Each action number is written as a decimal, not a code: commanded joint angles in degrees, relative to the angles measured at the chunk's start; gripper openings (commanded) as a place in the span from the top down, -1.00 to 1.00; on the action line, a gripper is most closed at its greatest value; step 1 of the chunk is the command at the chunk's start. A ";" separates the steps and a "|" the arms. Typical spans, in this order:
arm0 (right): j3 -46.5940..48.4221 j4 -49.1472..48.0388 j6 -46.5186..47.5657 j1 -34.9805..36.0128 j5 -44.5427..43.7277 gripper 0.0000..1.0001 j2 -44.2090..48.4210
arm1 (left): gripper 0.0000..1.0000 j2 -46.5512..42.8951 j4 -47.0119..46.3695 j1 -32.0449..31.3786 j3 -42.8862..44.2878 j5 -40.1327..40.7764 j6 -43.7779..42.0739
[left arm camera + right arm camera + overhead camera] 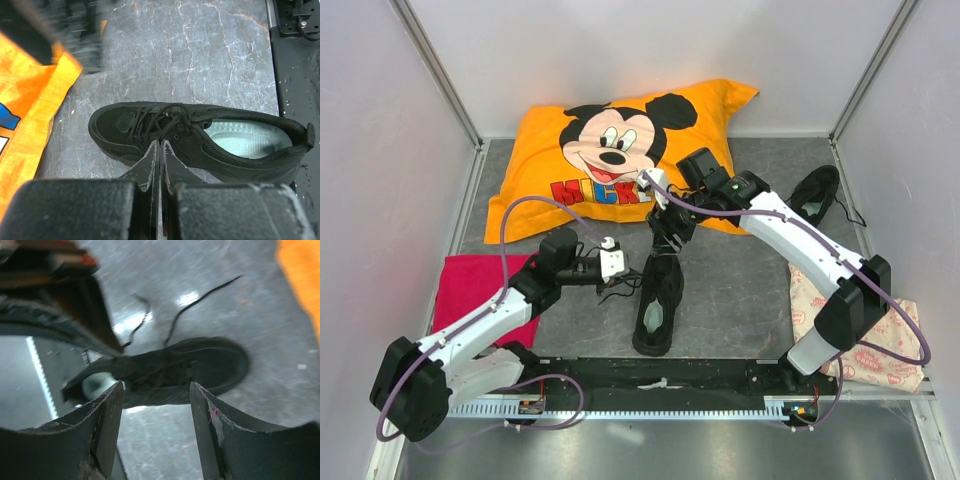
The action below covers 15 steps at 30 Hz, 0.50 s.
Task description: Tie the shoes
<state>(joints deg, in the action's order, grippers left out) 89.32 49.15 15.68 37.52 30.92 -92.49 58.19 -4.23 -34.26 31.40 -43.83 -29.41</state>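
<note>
One black shoe (658, 300) lies in the middle of the grey table, toe pointing away from me, its pale insole (245, 137) showing. My left gripper (638, 268) is at its left side. In the left wrist view the gripper (160, 142) is shut with its tips at the shoe's (235, 160) laces, apparently pinching a thin black lace. My right gripper (670, 240) hovers above the toe, open and empty. It shows in the right wrist view (156, 385) with the shoe (200, 362) below it. Loose laces (200, 300) trail over the table. The second shoe (815, 193) lies at the far right.
An orange Mickey Mouse pillow (580, 130) lies at the back, close behind the right gripper. A red cloth (470, 285) is on the left under the left arm. A pale patterned cloth (880, 340) is on the right. A black rail (660, 385) runs along the near edge.
</note>
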 commanded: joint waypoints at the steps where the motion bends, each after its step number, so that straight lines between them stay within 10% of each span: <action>1: -3.01 0.52 -1.09 0.54 6.61 -0.26 1.00 | 0.97 0.87 -3.77 -0.19 1.03 -0.20 1.64; 15: -3.10 -1.60 -2.59 2.03 9.34 -0.12 -2.17 | 0.97 2.19 -4.30 -0.19 2.62 -0.38 2.43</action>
<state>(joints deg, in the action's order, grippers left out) 86.48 49.78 13.61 38.57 37.76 -94.13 60.10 -5.96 -34.26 31.57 -43.68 -28.40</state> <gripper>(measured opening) 0.564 0.022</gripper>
